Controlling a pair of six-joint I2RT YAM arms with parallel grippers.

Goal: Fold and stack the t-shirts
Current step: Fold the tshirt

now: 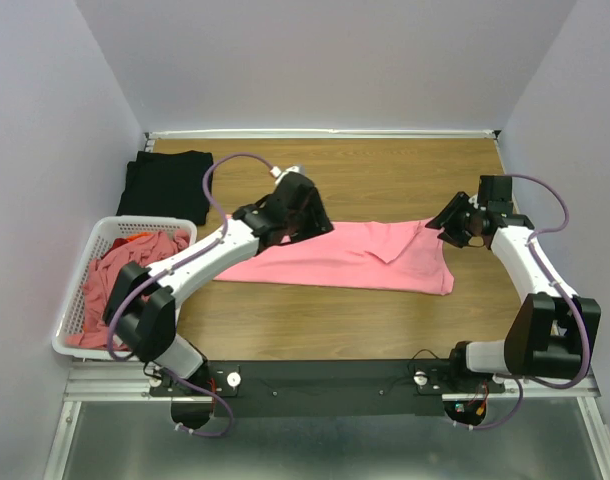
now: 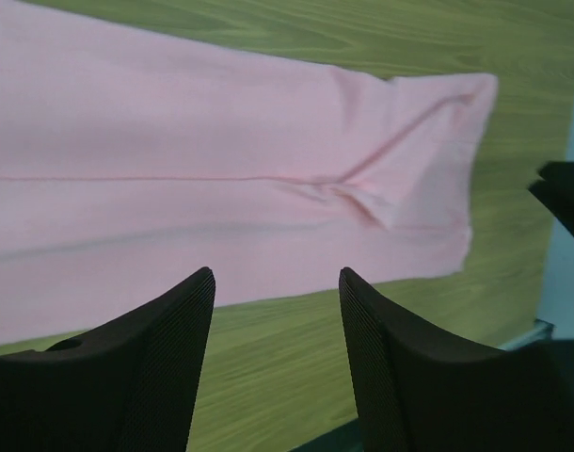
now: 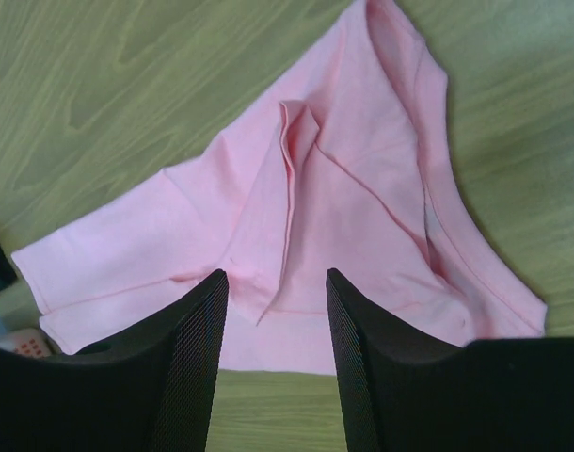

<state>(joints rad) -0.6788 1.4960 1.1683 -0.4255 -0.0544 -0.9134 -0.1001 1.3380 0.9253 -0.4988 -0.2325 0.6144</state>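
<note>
Pink shirt is lying in a long strip on the wooden surface, its length running side to side between my arms. My left pincer is hovering apart and empty over its left half. My right pincer is hanging apart and empty by the right end.

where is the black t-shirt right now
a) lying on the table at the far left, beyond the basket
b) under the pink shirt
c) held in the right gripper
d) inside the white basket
a: the black t-shirt lies on the table at the far left corner, just past the white basket and apart from the pink shirt.
</note>
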